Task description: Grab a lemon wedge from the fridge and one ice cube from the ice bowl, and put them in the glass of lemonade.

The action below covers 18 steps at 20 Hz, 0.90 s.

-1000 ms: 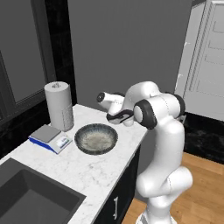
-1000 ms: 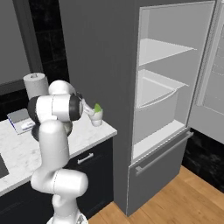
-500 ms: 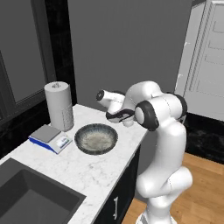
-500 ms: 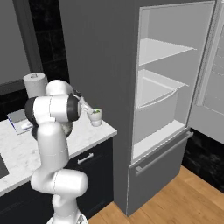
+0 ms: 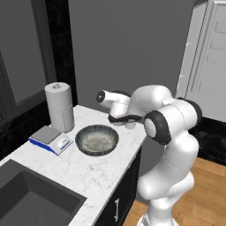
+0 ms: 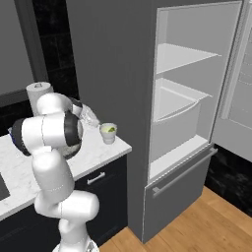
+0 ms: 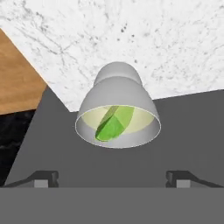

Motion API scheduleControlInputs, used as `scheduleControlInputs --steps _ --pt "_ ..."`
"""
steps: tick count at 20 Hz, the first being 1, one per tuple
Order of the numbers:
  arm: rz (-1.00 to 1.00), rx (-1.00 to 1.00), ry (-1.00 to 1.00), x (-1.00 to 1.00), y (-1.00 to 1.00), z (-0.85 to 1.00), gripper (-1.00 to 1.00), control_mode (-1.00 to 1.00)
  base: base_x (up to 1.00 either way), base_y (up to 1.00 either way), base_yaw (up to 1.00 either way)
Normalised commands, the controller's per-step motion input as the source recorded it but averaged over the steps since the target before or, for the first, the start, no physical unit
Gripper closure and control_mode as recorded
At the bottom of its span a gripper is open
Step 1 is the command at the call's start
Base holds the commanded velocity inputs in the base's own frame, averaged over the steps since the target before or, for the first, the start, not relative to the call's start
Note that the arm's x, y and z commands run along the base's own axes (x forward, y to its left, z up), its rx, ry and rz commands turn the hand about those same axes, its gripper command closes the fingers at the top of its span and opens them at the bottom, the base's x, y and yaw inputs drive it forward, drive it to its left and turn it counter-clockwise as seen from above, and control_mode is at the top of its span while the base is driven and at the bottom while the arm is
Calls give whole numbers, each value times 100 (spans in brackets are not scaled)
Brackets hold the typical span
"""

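Observation:
The glass of lemonade [image 7: 118, 109] stands on the marble counter near its corner, with the yellow-green lemon wedge [image 7: 113, 124] lying in the pale yellow liquid. My gripper [image 7: 113, 177] is open just short of the cup, its two tips far apart with nothing between them. From the right base the cup [image 6: 108, 133] with the wedge [image 6: 111, 130] sits right of my gripper [image 6: 94, 121]. The ice bowl [image 5: 97, 140] lies left of my gripper [image 5: 128, 119], its inside speckled; the cup [image 5: 130, 125] is mostly hidden behind the hand. The fridge [image 6: 182, 98] stands open.
A white paper-towel roll [image 5: 59, 106] and a small scale [image 5: 49, 139] stand at the counter's back left. A dark sink [image 5: 31, 198] is set in at the front. The fridge door [image 6: 241, 88] hangs open on the right, above wooden floor.
My gripper has drawn back from over the cup toward the bowl side, leaving the lemon wedge in the lemonade. The cup now shows clear of the hand.

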Motion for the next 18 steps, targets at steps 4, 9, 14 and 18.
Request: scheduleControlInputs --steps 4,9,14,18 --pt "0 0 -20 -84 22 63 -100 -100 0 0 0" --pt "0 7 -38 -85 6 99 -100 -100 0 0 0" --pt "2 10 -39 -100 32 83 -100 -100 0 0 0" --pt "10 0 -34 -100 66 48 -100 -100 0 0 0"
